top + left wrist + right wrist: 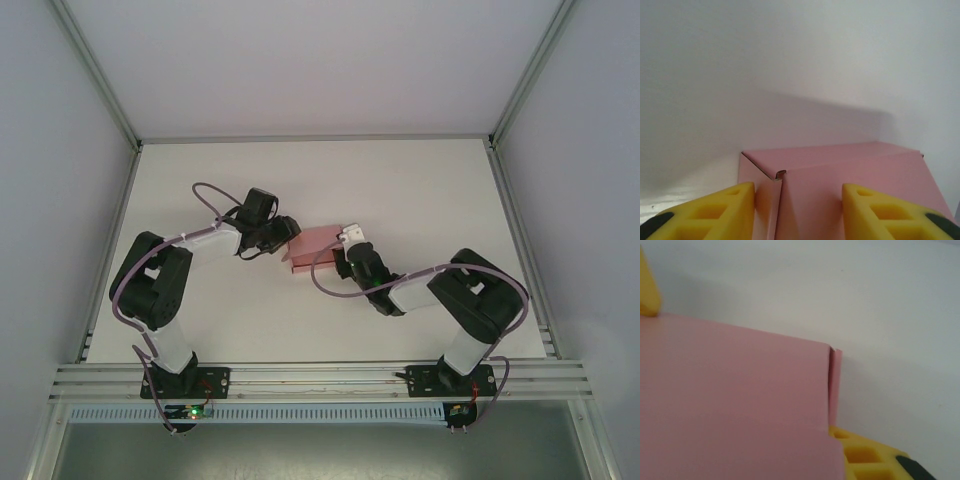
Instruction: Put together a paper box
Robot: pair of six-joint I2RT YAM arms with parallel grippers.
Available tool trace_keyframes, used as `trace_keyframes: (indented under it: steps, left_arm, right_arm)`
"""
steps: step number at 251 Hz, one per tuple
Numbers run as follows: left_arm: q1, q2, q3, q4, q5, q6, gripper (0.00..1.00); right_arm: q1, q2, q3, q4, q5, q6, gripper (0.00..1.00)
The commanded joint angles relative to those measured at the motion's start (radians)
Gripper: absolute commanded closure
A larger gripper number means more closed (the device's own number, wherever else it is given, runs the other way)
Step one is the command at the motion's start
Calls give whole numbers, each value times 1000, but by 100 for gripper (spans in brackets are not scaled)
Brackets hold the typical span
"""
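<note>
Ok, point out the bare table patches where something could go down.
Bare table runs along the back wall beyond the paper box, and in the near strip between the arm bases. Crowded mid-table, where left gripper and right gripper flank the box.

A small pink paper box (316,246) of thin card sits near the middle of the white desk (420,190). It is folded into a low rectangular shape, with a slight gap at one corner.

Paper box (730,405) runs off the right wrist view's left and bottom edges and hides part of the right hand (351,240). Overhead, both box ends sit under the hands. Left hand (287,231) grip on the box — can't tell.
</note>
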Motion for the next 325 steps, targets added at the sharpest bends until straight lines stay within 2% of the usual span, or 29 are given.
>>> trace_keyframes:
  steps: [1,13,48,85,95,108,123,151,173,202,257,291,325]
  left_arm:
    - [-3,11,-32,22,5,-5,55]
    - [-5,14,-39,25,7,3,60]
    - [-11,13,-51,3,-19,28,64]
    - [-11,2,-57,-8,-44,60,66]
    - [-10,2,-51,-19,-57,68,66]
    - [-11,5,-41,-38,-70,82,66]
    - [-12,9,-30,-59,-81,100,66]
    - [-17,5,-55,-11,-63,113,66]
    - [-23,5,-64,-6,-73,107,66]
    - [-29,14,-55,-23,-75,122,66]
    - [-37,4,-65,-18,-86,116,65]
    - [-38,3,-66,-32,-87,119,66]
    - [-41,7,-73,-26,-82,119,65]
  right_arm:
    - [10,-80,-2,-178,-44,19,62]
    - [8,-122,-5,-207,-66,12,54]
    - [2,-248,-5,-334,-151,-4,33]
    - [-14,-418,-11,-531,-359,-115,11]
    - [-16,-467,-9,-585,-402,-149,2]
    - [-19,-529,-8,-627,-471,-194,2]
    - [-22,-599,-12,-613,-472,-193,2]
    - [-48,-687,-11,-486,-371,-108,2]
    - [-97,-689,20,-431,-299,-28,2]
    - [-190,-571,134,-531,-308,112,2]
    - [-265,-251,300,-658,-488,220,2]
    - [-294,-113,324,-667,-588,263,2]
    - [-293,-35,295,-656,-669,268,9]
